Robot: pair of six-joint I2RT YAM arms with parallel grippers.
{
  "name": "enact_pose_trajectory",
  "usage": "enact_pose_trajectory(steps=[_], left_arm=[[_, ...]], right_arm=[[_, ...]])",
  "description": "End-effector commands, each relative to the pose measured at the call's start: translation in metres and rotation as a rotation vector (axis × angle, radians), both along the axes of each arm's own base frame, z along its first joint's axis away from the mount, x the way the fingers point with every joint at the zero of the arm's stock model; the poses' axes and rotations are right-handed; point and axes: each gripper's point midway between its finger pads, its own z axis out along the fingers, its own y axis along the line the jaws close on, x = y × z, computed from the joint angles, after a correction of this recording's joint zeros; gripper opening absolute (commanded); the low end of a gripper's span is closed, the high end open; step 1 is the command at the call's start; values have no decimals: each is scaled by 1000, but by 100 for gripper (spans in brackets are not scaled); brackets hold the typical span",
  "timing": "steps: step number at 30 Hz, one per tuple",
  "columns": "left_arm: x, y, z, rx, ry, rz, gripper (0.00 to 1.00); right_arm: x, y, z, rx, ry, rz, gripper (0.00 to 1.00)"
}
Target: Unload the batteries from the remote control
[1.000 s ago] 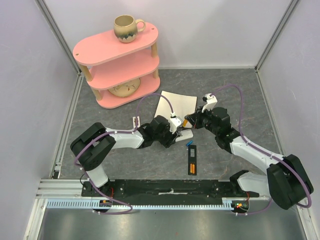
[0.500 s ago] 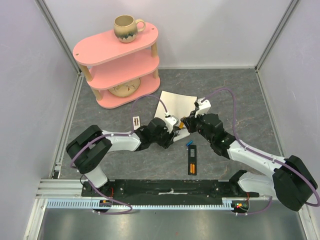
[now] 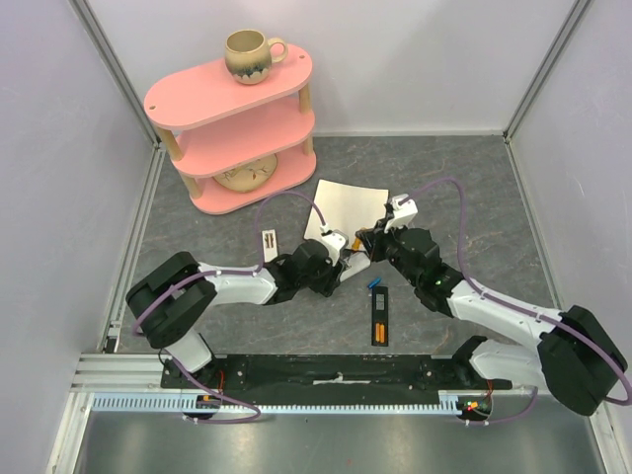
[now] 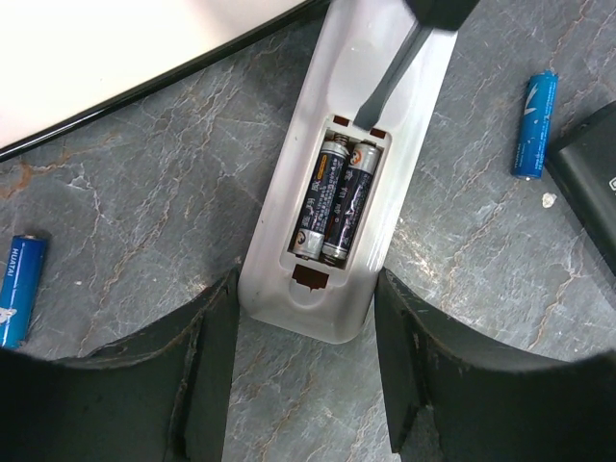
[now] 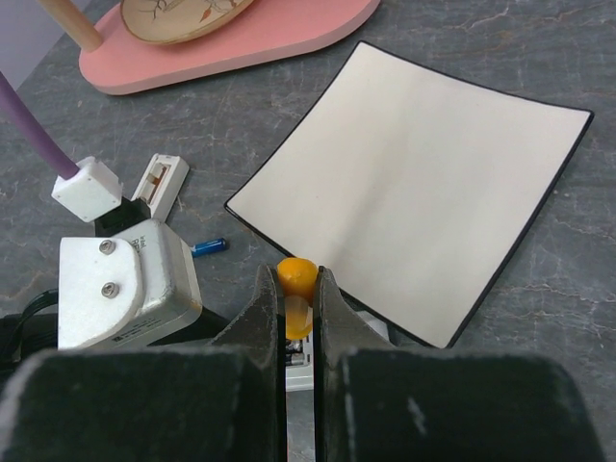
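The left end effector point(image 4: 306, 308) clamps the open white remote point(image 4: 409, 106), two black batteries point(image 4: 337, 197) inside. The right end effector point(image 5: 288, 298) pinches an orange-handled screwdriver point(image 5: 296, 277).

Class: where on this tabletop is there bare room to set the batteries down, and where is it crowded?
Free: grey tabletop between the white square plate and right wall; also between the pink three-tier shelf and left arm. Crowded: mid-table, where left claw and right claw meet at the white remote control.
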Motion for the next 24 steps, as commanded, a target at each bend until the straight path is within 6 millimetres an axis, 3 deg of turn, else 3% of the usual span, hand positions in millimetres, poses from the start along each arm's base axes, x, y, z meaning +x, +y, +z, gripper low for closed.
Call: enact_pose_trajectory(steps=[1,9,24], left_arm=[[-18,29,-38,125,115,72,2],[-17,35,-40,150,108,83,2],[-18,37,-46,175,117,75,2]], right_arm=[[3,13,8,50,-26,16,0],[9,19,-7,12,1,8,0],[9,8,-5,-22,-21,-69,0]])
